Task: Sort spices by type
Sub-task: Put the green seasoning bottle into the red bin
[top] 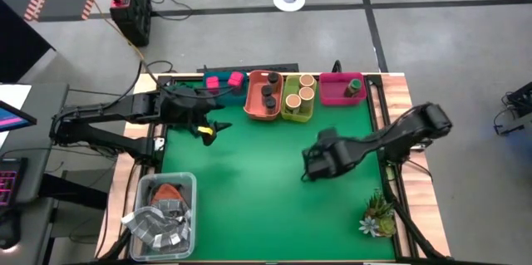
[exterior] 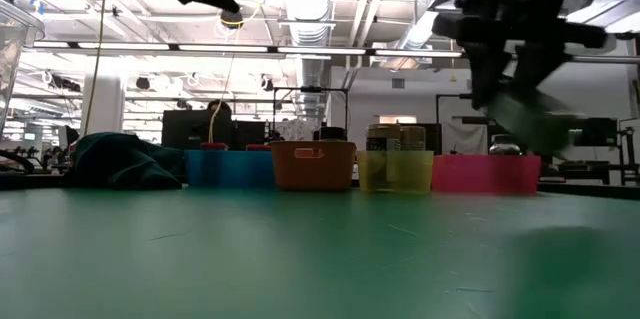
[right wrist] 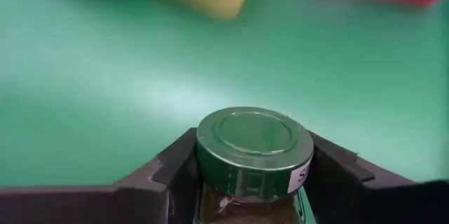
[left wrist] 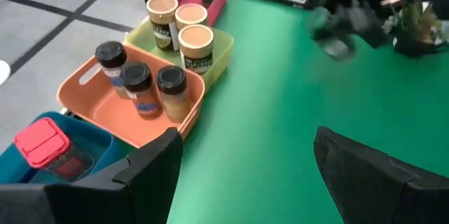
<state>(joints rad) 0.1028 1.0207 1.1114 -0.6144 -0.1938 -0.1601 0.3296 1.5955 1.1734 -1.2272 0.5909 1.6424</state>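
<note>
Sorting looks nearly finished: dark-lidded jars [top: 268, 95] fill the orange tray [top: 253, 109], tan-topped cylinders [top: 300, 94] the yellow tray [top: 297, 116] at the bench's far edge. Right gripper [right wrist: 254, 182] clamps a green-topped jar [right wrist: 254, 145] mid-bench, probably bound for the pink tray [top: 334, 96]. Left gripper [left wrist: 245, 175] hangs open near the blue tray [left wrist: 21, 168].

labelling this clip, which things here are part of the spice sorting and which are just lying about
Part of the job:
- green-lidded jar in the right pincer
- dark-lidded jars in the orange tray
- tan-topped cylinders
- pink boxes
- pink tray

Lying about:
- plant sprig
- clear tub of grey packets
</note>
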